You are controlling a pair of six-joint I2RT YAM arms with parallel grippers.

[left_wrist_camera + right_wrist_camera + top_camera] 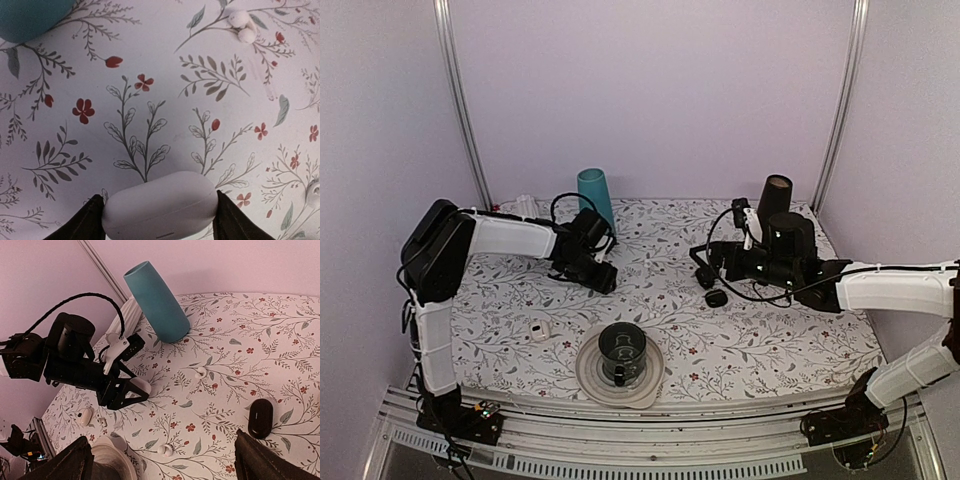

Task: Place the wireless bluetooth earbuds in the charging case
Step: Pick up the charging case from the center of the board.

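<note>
Left wrist view: the charging case [160,202] is clamped at both ends by the left gripper [156,226], whose jaws are partly closed and pressed against it. The lid appears shut. The case is positioned low over the floral cloth [150,75], at the rear left near the teal cup [595,195]; contact with the cloth cannot be confirmed. This hold is judged to steady the case for lid opening and loading. Two white earbuds [241,26] are seen loose on the cloth, apart from the case. The right gripper [704,268] is spread fully, is empty, and is judged ready for an earbud.
</note>
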